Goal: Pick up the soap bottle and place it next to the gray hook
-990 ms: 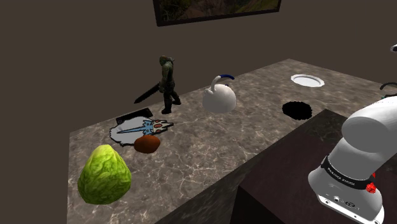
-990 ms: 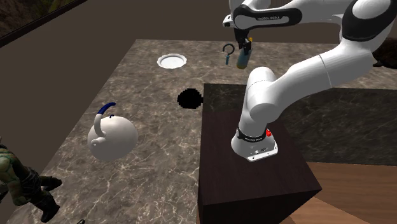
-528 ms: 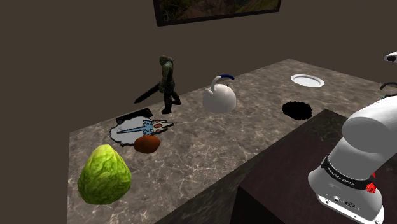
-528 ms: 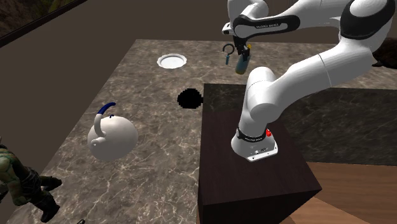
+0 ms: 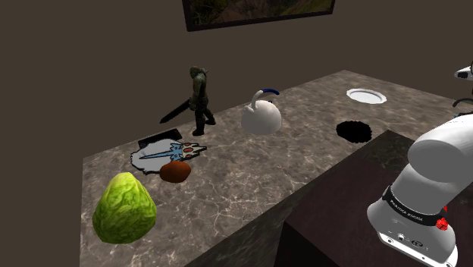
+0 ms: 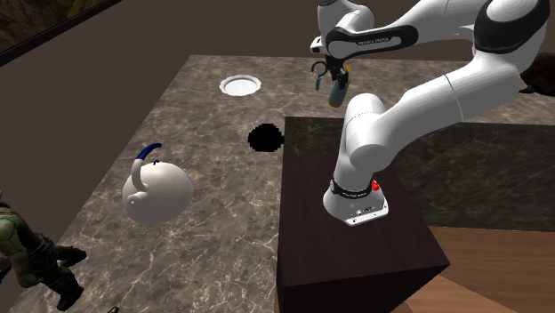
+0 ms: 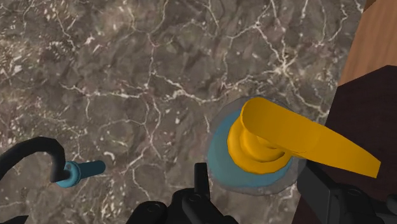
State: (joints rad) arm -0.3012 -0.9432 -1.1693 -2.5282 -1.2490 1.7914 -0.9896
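Observation:
The soap bottle (image 7: 254, 153) has a see-through blue body and a yellow pump top. My gripper (image 7: 261, 186) is shut on it, one black finger on each side. In the second exterior view the gripper (image 6: 337, 76) holds the soap bottle (image 6: 337, 92) upright just above the marble counter (image 6: 213, 160), close to the stand's far edge. The hook (image 7: 38, 156) is a dark curved piece with a small blue stem; it is up in the air beside the bottle, a short gap away. In the second exterior view the hook (image 6: 317, 69) sits just left of the bottle.
A white plate (image 6: 240, 85), a black round patch (image 6: 265, 137) and a white kettle (image 6: 158, 191) sit on the counter. Farther along are a soldier figure (image 5: 200, 97), a brown lump (image 5: 175, 171) and a green lumpy object (image 5: 124, 208). The dark stand (image 6: 356, 249) borders the counter.
My gripper has come down a little with the soap bottle, closer to the counter and to the hook. Nothing else has moved.

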